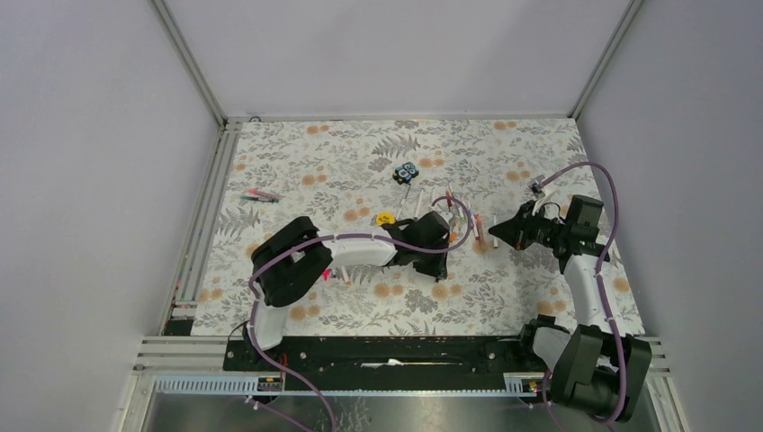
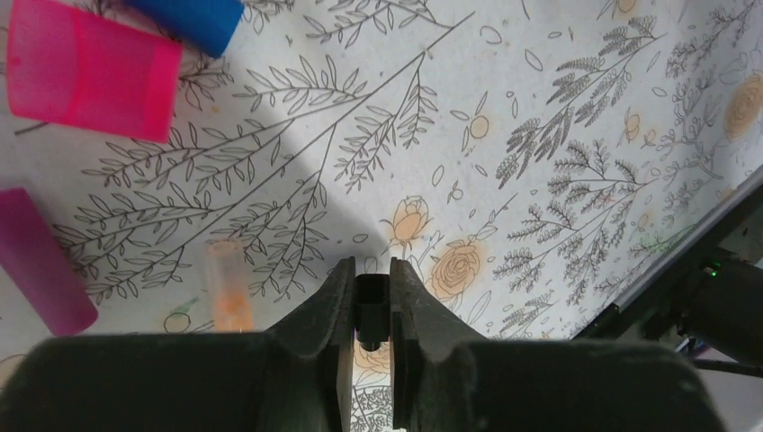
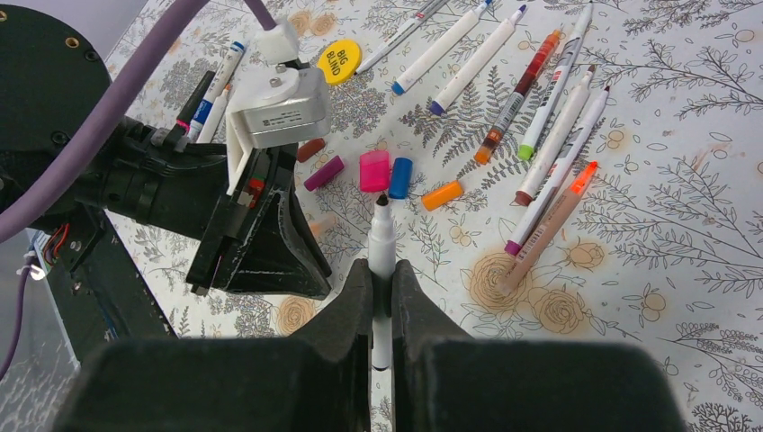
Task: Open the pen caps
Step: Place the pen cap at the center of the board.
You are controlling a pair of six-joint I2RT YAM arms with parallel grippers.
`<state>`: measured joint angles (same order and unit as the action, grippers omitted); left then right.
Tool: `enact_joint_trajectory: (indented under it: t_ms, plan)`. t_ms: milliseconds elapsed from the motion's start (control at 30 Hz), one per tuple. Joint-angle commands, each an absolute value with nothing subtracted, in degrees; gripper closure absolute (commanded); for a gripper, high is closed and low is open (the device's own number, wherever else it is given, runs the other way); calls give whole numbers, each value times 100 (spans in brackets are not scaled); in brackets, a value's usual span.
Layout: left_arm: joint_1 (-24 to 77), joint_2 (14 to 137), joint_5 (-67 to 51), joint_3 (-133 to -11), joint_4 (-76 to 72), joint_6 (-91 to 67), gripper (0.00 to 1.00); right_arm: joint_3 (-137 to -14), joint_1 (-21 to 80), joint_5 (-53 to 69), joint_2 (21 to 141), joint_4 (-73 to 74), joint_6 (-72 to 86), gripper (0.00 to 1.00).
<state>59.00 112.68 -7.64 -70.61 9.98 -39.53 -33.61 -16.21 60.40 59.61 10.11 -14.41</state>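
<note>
Right claw is clamping a white-barrelled pen by the barrel, pen pointing up, black tip bare. Left claw is pinching a small black cap between its fingers, hanging over the counter. Left claw is sitting just left of the pen's tip and a little nearer, not touching it

Step, as judged: the pull-apart on this pen is looking finished, with cap and pen sitting in separate claws. Next move is calling for the left claw to part and drop the black cap among the loose caps. The right claw is then needing to lay the pen down beside the other pens and reach for one that is capped

Loose caps (pink, blue, orange, magenta) are lying on the counter just left of the held pen's tip, near both claws. Other pens are lying in a loose row on the far side of the right claw, most showing bare tips. Blue-marked pens are lying beyond the left arm; whether these are capped, cannot tell
</note>
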Motion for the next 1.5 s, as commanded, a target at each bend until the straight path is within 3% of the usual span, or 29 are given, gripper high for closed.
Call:
enact_joint_trajectory:
  t_ms: [0,400,767,1067,1333,1467]
  plan:
    - [5933,11482,-290,-7528,1542,-3654,87,-3471,-1652,5985,5916,1035,-1564,100]
    - [5933,11692,227,-8044,2139,-3436,64,-3491,-1652,5932,5929,1099,-1635,100]
    - [5933,10801,293,-7732,1693,-3454,62,-3487,-1652,4974,6225,1034,-1663,95]
    - [5926,9166,767,-6402,585,-3189,62,-3684,-1652,4410,7088,859,-1449,92]
    - [5831,7491,2017,-4972,90,-2919,34,-3939,-1635,4160,7890,700,-1150,81]
    - [5549,6653,2331,-4188,-236,-3019,2,-4173,-1635,4055,8384,702,-964,80]
